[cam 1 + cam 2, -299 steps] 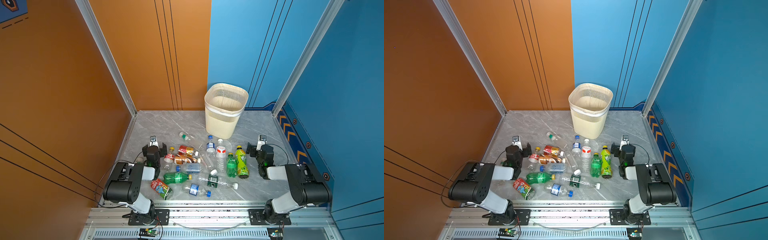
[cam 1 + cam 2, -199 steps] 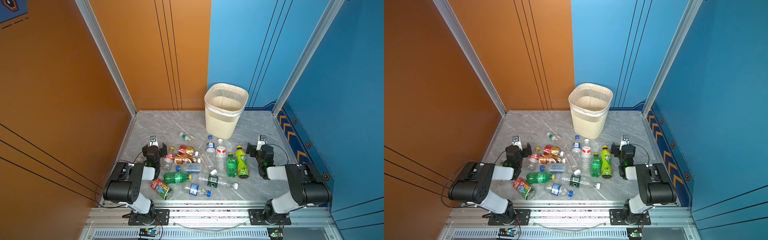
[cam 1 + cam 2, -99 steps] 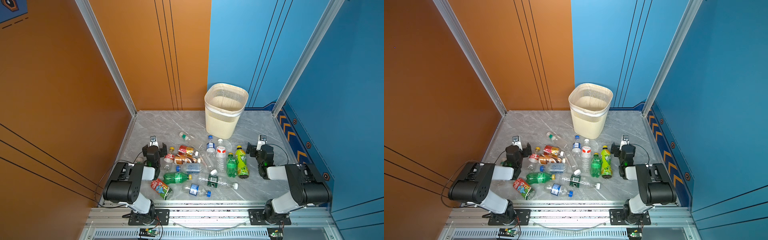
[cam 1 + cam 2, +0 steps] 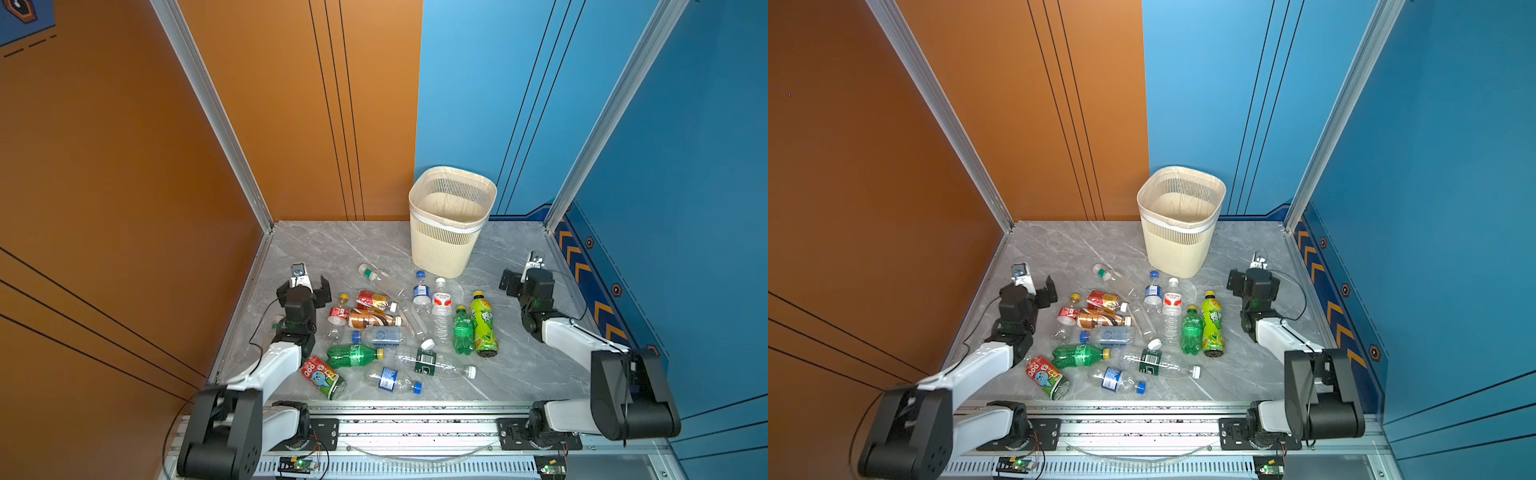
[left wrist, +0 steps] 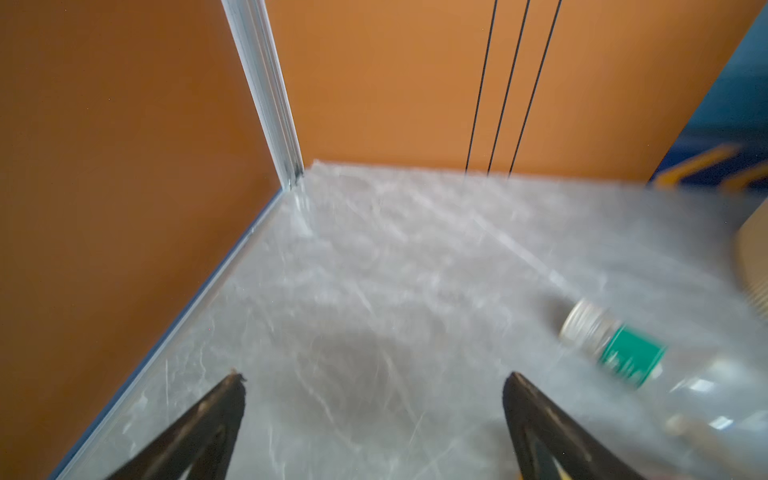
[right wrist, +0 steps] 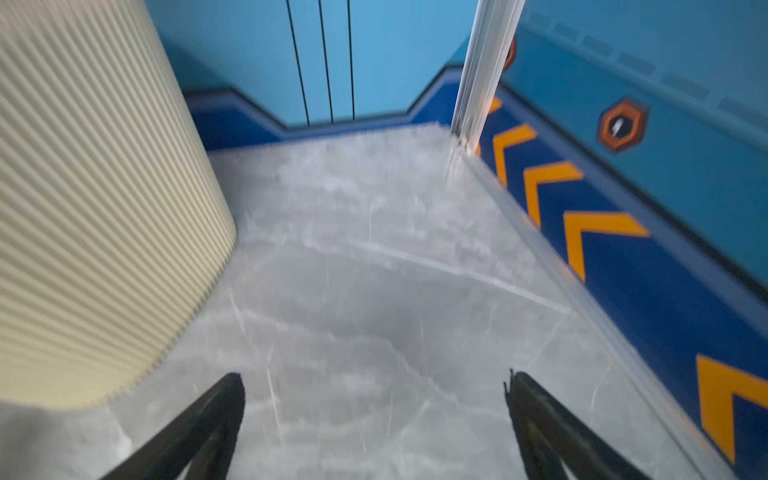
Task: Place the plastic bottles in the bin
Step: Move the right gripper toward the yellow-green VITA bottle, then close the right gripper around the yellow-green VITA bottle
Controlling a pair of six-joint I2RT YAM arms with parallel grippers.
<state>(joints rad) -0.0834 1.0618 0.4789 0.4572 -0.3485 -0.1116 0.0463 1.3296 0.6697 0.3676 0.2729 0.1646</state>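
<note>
While the left gripper (image 4: 305,283) and the right gripper (image 4: 524,279) are raised by the left and right edges of the grey marbled tabletop (image 4: 332,249), all the plastic bottles (image 4: 376,336) in view lie on that tabletop, outside the bin (image 4: 446,245). The bin stands upright near the far edge, somewhat closer to the right edge than to the left.

The bottles form a loose heap in the middle, running from just in front of the bin toward the near edge. Most are on their sides, and several touch or cross one another. A clear bottle with a green label (image 4: 374,276) lies at the heap's far side, toward the left. The left wrist view shows it blurred, just beside one finger of the left gripper.

The left jaws are spread wide, with only bare tabletop between them. The right jaws are spread just as wide over bare tabletop, and the right wrist view shows the bin's ribbed wall close to one of them. A yellow-green bottle (image 4: 484,324) lies at the edge of the heap nearest the right gripper, well apart from it.
</note>
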